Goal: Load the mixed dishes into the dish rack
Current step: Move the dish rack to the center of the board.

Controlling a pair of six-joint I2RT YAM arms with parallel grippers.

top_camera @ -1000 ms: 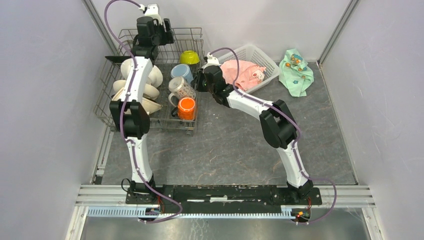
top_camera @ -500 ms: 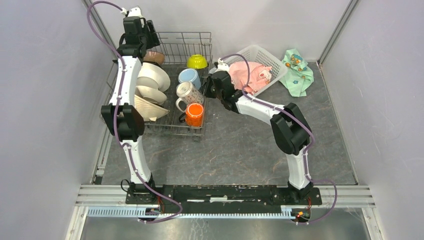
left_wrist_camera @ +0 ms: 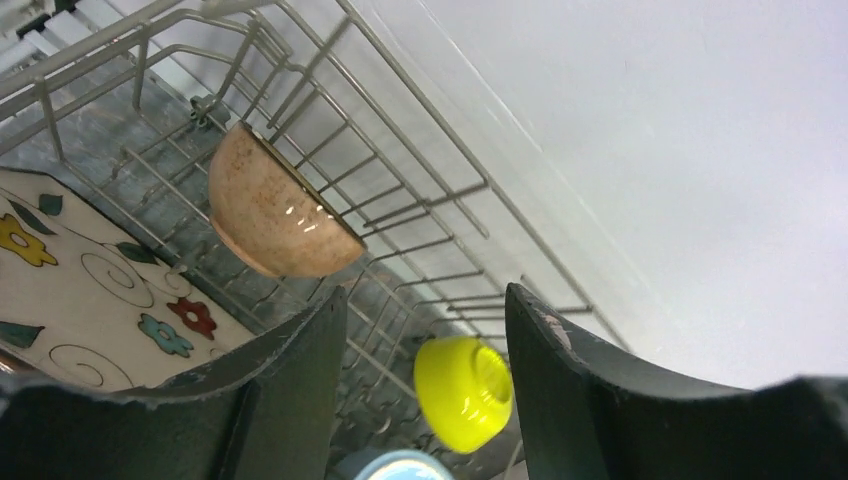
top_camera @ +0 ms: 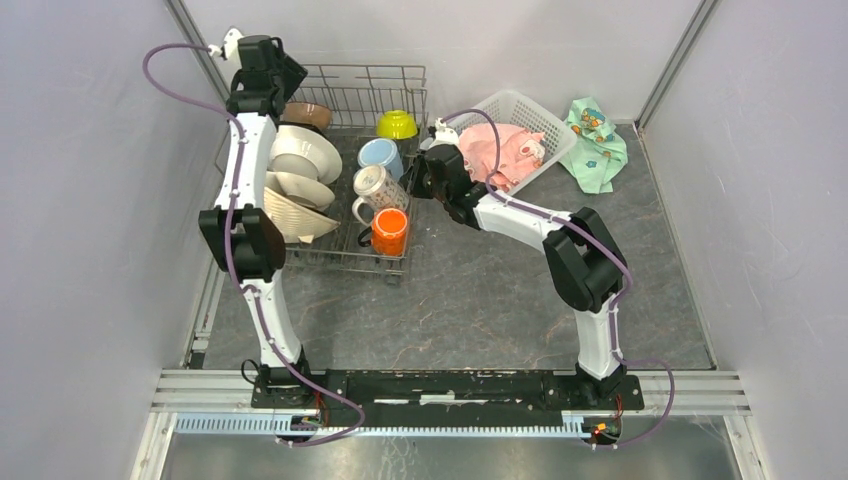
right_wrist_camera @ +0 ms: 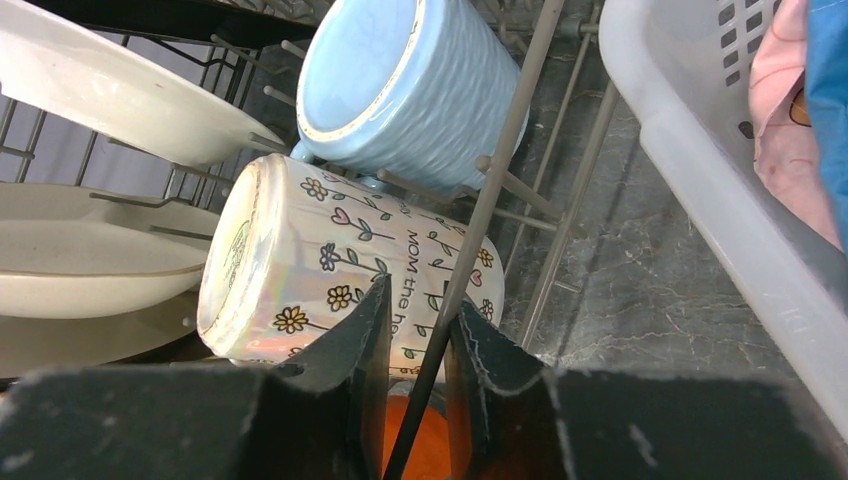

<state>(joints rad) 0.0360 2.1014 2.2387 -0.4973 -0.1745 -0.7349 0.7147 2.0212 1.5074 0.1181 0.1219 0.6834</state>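
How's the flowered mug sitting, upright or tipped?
Neither, it's bottom up. The flowered mug stands upside down in the rack, its base facing up, beside the blue mug.

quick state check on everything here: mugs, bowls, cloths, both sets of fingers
left gripper, fingers open, empty
right gripper, fingers shut on a dish rack wire
light-blue mug, upside down in the rack
flowered mug, upside down
lime-green bowl, tipped, base showing
tan bowl, tilted on edge
pink cloth, crumpled in white lattice basket
mint-green cloth, crumpled
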